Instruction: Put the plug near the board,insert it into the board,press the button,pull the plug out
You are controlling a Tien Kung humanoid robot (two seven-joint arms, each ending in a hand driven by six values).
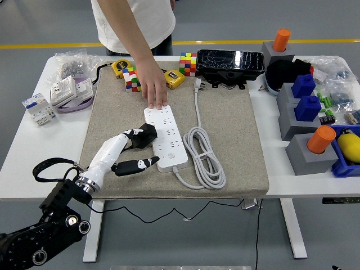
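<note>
A white power strip (166, 138) lies on the grey mat (225, 118). A black plug (146, 135) sits at the strip's left edge, over its sockets. My left hand (143, 149) comes in from the lower left. Its fingers (131, 134) rest against the plug's left side, and the thumb (139, 165) is spread apart below, next to the strip's near end. The hand is open and does not grip the plug. A person's hand (152, 87) presses down on the strip's far end. The right arm is out of view.
The strip's white cord (206, 159) lies coiled to its right on the mat. Colour cubes (131, 79) and a yellow tape measure (174, 79) lie behind. Grey blocks with blue and orange pegs (308, 121) stand at the right. Switch boxes (38, 108) lie at the left.
</note>
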